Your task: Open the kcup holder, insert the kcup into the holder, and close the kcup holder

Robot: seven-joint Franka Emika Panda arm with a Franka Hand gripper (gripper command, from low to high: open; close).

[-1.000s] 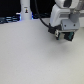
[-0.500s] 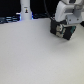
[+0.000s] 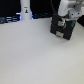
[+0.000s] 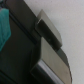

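The one end effector [image 3: 64, 24] hangs over the single black kcup holder [image 3: 63, 29] at about two o'clock on the pale tabletop [image 3: 35, 55]; whether its fingers are apart I cannot tell. One white robot arm base stands at eleven o'clock. No writing is legible.

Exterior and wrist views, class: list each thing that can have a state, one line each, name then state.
kcup holder: upright on the table, drawer opening cannot be told through the blur.
gripper: right at the holder's front; open or shut cannot be told.
white robot arm base: standing upright, apart from the holder.
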